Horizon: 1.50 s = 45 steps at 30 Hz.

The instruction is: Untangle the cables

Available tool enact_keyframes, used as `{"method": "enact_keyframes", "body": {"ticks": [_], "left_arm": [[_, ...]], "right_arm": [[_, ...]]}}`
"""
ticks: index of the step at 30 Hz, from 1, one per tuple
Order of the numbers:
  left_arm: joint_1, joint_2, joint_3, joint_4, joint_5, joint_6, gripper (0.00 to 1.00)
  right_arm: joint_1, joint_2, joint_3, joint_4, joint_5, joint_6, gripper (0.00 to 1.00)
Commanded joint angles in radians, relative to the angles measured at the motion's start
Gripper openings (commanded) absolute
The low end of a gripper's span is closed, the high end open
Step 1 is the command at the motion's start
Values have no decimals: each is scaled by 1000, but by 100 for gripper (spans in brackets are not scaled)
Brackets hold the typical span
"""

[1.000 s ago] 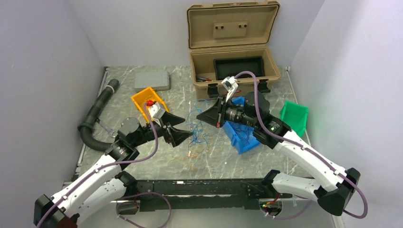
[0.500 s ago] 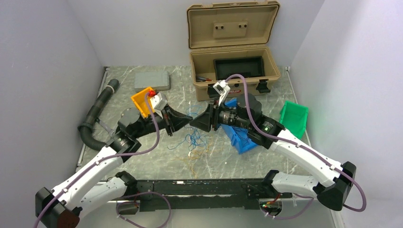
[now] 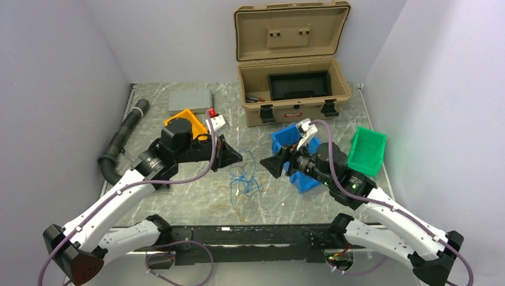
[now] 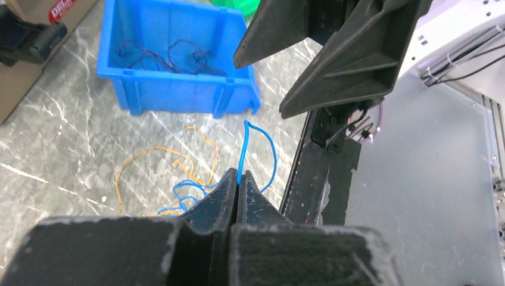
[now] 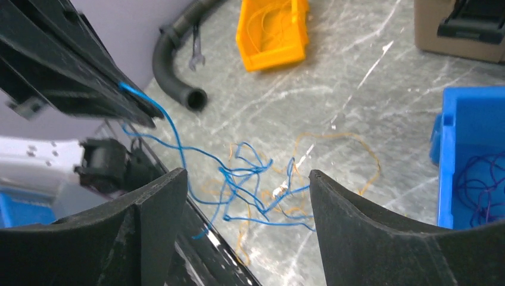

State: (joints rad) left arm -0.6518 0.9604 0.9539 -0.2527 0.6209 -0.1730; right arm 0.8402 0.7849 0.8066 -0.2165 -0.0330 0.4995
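The left gripper (image 4: 238, 179) is pressed together on a blue wire (image 4: 243, 146), pinching it right at the fingertips. The wire rises out of the tips, loops over and drops toward the table. In the right wrist view the same strand runs from those closed tips down into the loose cables (image 3: 244, 182). They form a heap of thin blue and orange-yellow strands on the marble table (image 3: 196, 192), near its middle and between the two grippers. The left gripper is raised above the table, just left of the heap.

The right gripper (image 5: 247, 174) has its fingers wide apart, and the heap shows between them in its own camera. It is raised just right of the heap and points left, toward the left gripper. The two grippers are near each other but not touching.

A blue bin (image 3: 281, 140) sits right of the heap, partly under the right arm, with dark wires (image 4: 172, 55) coiled on its floor. A yellow bin (image 5: 271, 36) sits to the far left, mostly hidden behind the left arm in the top view. A green bin (image 3: 368, 152) stands at the right edge. On the far side is an open tan case (image 3: 292, 89), with a grey block (image 3: 190, 101) to its left. A black corrugated hose (image 3: 122, 140) runs along the left edge, with a wrench (image 5: 196, 50) beside it.
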Motion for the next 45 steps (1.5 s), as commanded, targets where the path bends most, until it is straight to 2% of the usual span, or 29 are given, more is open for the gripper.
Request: {"method": "enact_keyframes", "body": {"ticks": [1,8,13,17,21,23,26,27,28,32,35,37,45], "left_arm": [[-14,27,123,-194,26,116,0],[-14,34,196,-238,-11,137,0],[-15,39,217,-239,-35,120,0],[-14,41,221,-237,-23,115,0],[-15,32,217,-229,-68,96,0],[-15,27,215,-225,-97,83,0],[-15,11,208,-223,-213,66,0],[-13,5,207,-232,-278,61,0],[-11,-1,207,-248,-366,50,0],[67,-32,209,-319,-682,-20,0],[202,-56,215,-361,-745,-43,0],[252,-72,220,-381,-780,-38,0],[330,-106,265,-452,-1018,-28,0]], "right_arm": [[1,-33,-79,54,-87,-122,78],[20,48,-194,270,-380,-131,81],[104,132,-230,405,-389,-155,83],[149,215,-184,397,-240,-185,81],[187,282,-146,407,-106,-180,68],[198,309,-133,394,-60,-179,51],[206,299,-136,369,11,-166,14],[206,279,-144,359,29,-158,5],[205,257,-156,351,69,-149,2],[206,139,-205,282,184,-114,1],[206,63,-218,178,301,-71,0],[205,18,-214,104,397,-38,0],[204,-161,-137,-190,772,150,0]]}}
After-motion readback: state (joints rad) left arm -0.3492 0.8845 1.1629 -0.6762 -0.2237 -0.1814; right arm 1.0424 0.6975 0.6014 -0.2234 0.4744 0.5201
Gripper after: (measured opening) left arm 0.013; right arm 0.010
